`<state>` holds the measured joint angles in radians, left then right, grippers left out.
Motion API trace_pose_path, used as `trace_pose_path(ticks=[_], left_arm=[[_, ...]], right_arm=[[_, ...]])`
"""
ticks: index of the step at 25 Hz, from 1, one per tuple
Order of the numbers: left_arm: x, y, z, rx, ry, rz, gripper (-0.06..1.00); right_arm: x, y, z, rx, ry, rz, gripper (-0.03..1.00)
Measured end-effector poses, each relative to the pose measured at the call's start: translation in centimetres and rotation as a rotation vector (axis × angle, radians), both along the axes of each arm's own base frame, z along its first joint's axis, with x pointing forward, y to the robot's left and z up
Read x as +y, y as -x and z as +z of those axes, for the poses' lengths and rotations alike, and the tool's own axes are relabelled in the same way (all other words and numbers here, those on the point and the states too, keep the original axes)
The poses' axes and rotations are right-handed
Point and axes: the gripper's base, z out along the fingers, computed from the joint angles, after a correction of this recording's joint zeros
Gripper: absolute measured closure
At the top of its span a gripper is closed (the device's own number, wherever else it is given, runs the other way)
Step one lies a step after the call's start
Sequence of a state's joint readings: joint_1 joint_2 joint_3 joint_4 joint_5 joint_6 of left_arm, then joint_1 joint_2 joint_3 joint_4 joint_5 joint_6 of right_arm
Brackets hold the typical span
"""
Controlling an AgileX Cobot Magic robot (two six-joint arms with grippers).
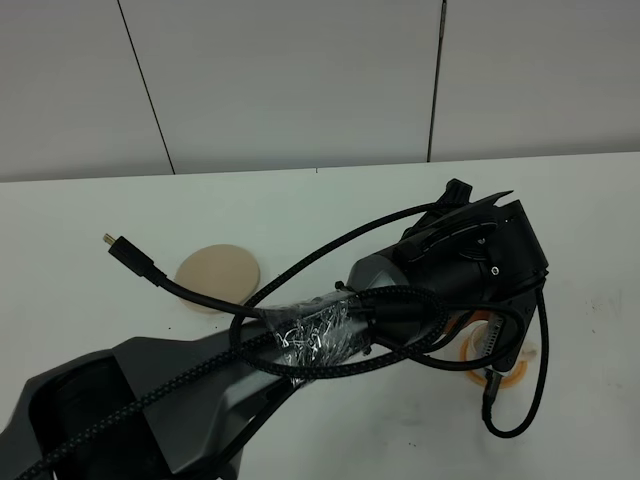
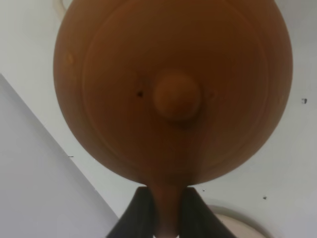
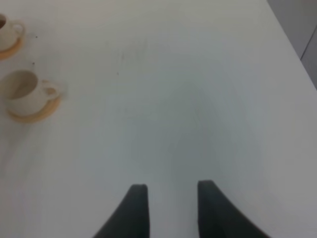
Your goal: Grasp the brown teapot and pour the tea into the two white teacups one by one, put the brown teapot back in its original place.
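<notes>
The brown teapot fills the left wrist view, seen from above its knobbed lid. My left gripper is shut on its loop handle, one dark finger on each side. In the high view the left arm's wrist reaches across to the right and hides the teapot. The two white teacups stand on orange coasters in the right wrist view; the farther one shows dark tea inside. Only bits of a cup and coaster peek out under the arm. The beige saucer lies bare. My right gripper is open over bare table, holding nothing.
A black cable with a loose plug loops over the left arm above the white table. Grey wall panels stand behind the table's far edge. A pale rim shows below the teapot in the left wrist view.
</notes>
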<state>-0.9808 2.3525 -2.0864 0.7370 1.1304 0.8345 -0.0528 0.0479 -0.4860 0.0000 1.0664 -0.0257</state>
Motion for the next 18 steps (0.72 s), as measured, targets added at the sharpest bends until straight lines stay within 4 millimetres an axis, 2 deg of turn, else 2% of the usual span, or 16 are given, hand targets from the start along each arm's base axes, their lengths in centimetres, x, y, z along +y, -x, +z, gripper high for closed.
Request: trace_pose_path(ticks=[18], left_arm=[[0.08, -0.15, 0.15, -0.017, -0.030, -0.021, 0.77]], right_arm=[[0.00, 0.00, 0.00, 0.000, 0.000, 0.000, 0.73]])
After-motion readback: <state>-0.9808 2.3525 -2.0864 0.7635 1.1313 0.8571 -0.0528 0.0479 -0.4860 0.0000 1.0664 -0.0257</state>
